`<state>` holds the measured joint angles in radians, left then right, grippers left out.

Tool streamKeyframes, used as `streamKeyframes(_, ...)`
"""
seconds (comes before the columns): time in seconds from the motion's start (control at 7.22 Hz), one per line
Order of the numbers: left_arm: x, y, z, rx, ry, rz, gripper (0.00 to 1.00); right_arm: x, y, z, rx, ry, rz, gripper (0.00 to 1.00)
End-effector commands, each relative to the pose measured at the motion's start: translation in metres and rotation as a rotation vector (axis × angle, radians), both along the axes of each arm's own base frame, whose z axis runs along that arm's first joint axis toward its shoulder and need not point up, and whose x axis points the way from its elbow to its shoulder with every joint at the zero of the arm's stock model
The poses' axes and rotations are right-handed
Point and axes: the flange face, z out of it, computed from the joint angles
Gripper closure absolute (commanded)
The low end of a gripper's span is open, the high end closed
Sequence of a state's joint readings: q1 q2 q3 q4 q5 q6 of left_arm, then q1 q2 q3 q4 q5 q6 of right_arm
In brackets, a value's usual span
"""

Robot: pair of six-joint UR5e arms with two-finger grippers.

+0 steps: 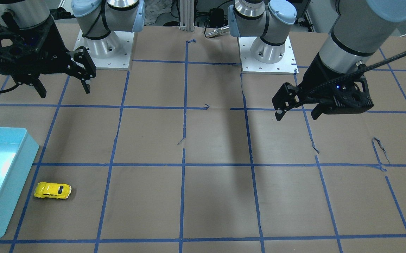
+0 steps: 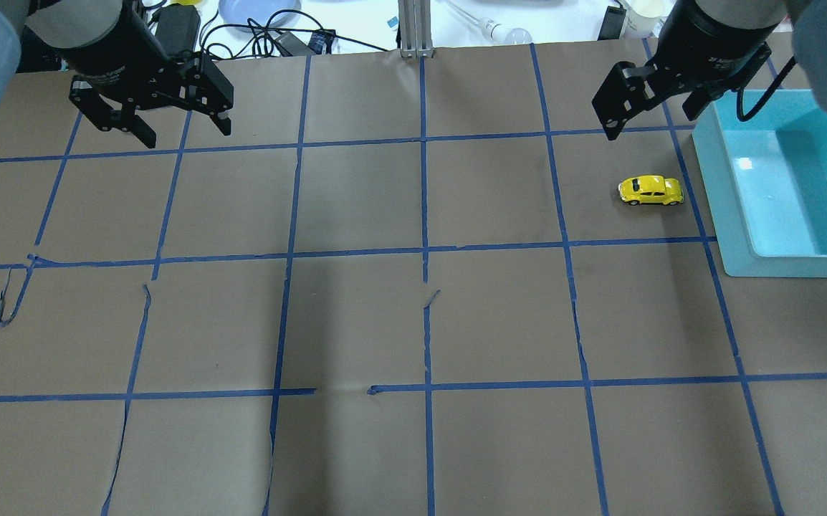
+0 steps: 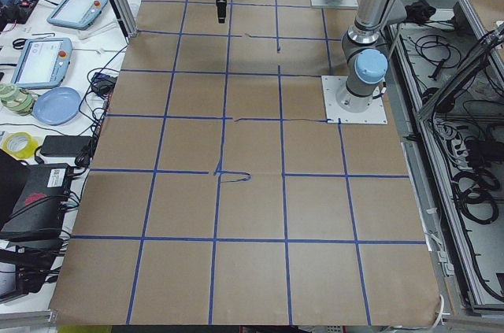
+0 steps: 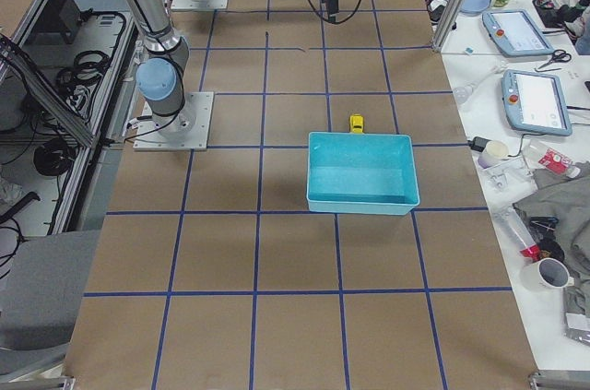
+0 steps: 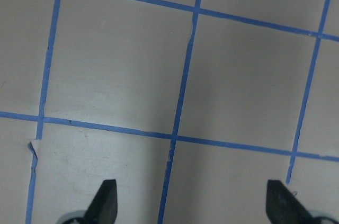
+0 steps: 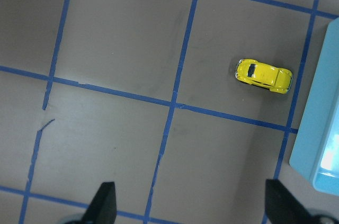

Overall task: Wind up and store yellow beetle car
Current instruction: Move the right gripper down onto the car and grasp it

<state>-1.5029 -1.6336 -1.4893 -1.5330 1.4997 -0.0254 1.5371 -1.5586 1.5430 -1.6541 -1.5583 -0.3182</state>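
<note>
The yellow beetle car (image 2: 651, 190) stands on its wheels on the brown paper, just beside the light blue bin (image 2: 736, 236). It also shows in the front view (image 1: 52, 190), the right side view (image 4: 356, 123) and the right wrist view (image 6: 264, 75). My right gripper (image 2: 651, 123) is open and empty, raised above the table, on the robot's side of the car. In the front view the right gripper (image 1: 65, 92) hangs well above the car. My left gripper (image 2: 187, 135) is open and empty, far off at the other side of the table (image 1: 296, 116).
The bin (image 1: 30, 147) is empty and sits in the table's right half. Blue tape lines grid the paper, with some torn, lifted strips (image 2: 12, 301). Both arm bases (image 1: 104, 52) stand at the robot's edge. Tablets, cables and cups lie on side benches (image 3: 47, 57).
</note>
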Motion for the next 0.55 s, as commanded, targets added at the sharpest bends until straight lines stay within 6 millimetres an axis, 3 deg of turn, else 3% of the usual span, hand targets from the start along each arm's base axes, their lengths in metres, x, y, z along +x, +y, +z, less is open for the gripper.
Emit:
streamKeyframes(0.0,-0.004,0.021,0.008,-0.004,-0.004,-0.015,0.0,-0.004,-0.036,-0.044,0.07,0.017,0.28,0.0)
streamKeyframes(0.14,-0.004,0.03,0.002,0.024,-0.013,-0.014,0.0,-0.021,-0.061,-0.07,0.086,0.036,0.482,0.0)
streamKeyframes(0.28,-0.003,0.034,-0.009,0.046,-0.022,-0.002,0.0,-0.07,-0.094,-0.094,0.052,0.045,0.608,0.0)
streamKeyframes(0.42,0.0,0.039,-0.017,0.06,-0.058,-0.003,0.0,-0.089,-0.111,-0.117,0.05,0.027,0.644,0.0)
